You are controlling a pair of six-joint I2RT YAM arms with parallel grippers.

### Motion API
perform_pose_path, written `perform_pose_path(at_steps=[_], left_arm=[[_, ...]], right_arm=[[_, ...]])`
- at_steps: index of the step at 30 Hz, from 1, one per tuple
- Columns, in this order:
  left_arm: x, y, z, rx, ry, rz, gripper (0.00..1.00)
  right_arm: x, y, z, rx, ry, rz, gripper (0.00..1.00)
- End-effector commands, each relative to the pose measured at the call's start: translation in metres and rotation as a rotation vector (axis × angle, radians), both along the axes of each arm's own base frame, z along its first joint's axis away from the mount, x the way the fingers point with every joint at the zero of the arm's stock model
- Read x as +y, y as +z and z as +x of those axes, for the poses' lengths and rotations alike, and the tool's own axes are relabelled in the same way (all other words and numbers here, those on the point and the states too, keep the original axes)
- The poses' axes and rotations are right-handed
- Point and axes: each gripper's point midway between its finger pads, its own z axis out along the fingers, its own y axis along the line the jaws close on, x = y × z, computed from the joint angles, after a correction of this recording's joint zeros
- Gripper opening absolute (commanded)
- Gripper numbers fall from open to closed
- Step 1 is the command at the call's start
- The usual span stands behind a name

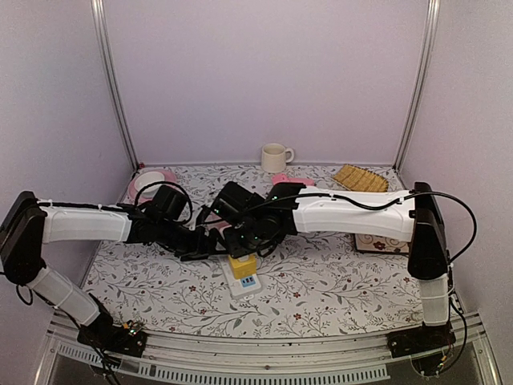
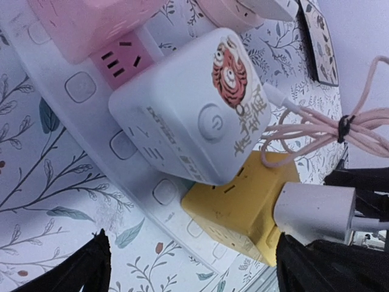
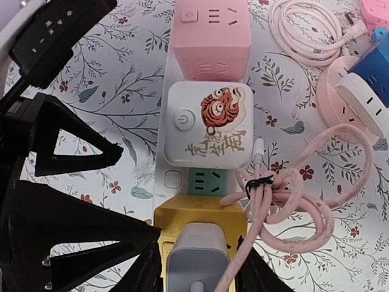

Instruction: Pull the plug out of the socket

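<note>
**Top view:** My left arm (image 1: 84,224) and right arm (image 1: 353,212) are crowding together over the power strip (image 1: 247,285) in the middle of the counter (image 1: 345,281). A hasty lift is risking a knock between the wrists. Open room is lying upward and toward the near edge.

**Left wrist view:** My left gripper (image 2: 193,243) is hanging spread wide, grasping nothing. The white plug (image 2: 313,210) is sitting seated in the yellow cube socket (image 2: 234,207), with the tiger cube (image 2: 188,103) standing just beside it and the pink cable (image 2: 316,128) looping close.

**Right wrist view:** My right gripper (image 3: 199,271) is straddling the plug, but I cannot tell whether it is clenching. A weak hold is likely to be slipping off. A slanted pull is risking dragging cube and strip along, or snagging the cable.
</note>
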Motion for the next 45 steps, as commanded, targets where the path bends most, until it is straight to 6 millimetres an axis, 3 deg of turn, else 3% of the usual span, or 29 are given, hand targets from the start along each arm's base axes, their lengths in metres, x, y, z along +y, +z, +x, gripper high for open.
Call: perform_pose_path(at_steps=[1, 9, 13, 19, 28, 32, 35, 39, 45], left_arm=[[-0.011, 0.002, 0.005, -0.014, -0.013, -0.005, 0.94], [-0.010, -0.008, 0.002, 0.015, -0.017, 0.014, 0.94], [-0.008, -0.012, -0.001, 0.028, -0.024, 0.024, 0.94], [0.001, -0.027, -0.007, 0.056, -0.023, 0.084, 0.94], [0.028, -0.061, -0.023, 0.126, 0.003, 0.224, 0.94], [0.030, -0.060, -0.022, 0.117, 0.001, 0.234, 0.94], [0.028, -0.055, -0.020, 0.106, -0.007, 0.236, 0.95], [0.021, -0.041, -0.015, 0.082, -0.020, 0.201, 0.95], [0.004, 0.005, 0.000, -0.010, -0.035, 0.110, 0.95]], right_arm=[[-0.002, 0.015, -0.005, 0.017, 0.010, 0.020, 0.43], [-0.009, 0.007, -0.009, 0.036, 0.013, -0.019, 0.41], [-0.009, 0.008, -0.007, 0.031, 0.011, -0.021, 0.31], [-0.001, 0.025, -0.004, 0.010, 0.017, 0.014, 0.16], [0.016, 0.080, 0.000, -0.117, 0.068, 0.109, 0.13], [0.021, 0.082, -0.003, -0.162, 0.112, 0.086, 0.12], [0.006, 0.075, 0.002, -0.160, 0.059, 0.043, 0.11], [-0.040, 0.076, 0.012, -0.135, -0.051, 0.032, 0.11], [-0.109, 0.058, 0.010, -0.009, -0.179, 0.153, 0.11]])
